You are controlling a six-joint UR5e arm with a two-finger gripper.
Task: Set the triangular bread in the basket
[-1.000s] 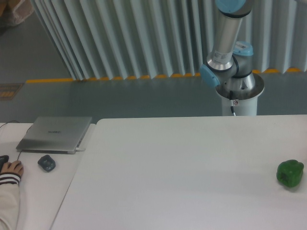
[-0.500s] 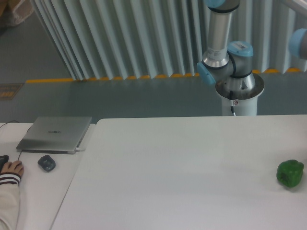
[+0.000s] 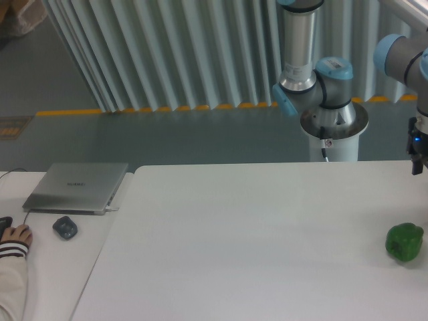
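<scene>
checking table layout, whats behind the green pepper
Behind the green pepper is only bare white table, with the claw hanging above at the frame's right edge. No bread or basket shows.

light: even, soft overhead | shadows: faint | focus: slightly soft, grainy | glare: none

The end effector [image 3: 418, 148] is cut off by the right edge.
</scene>
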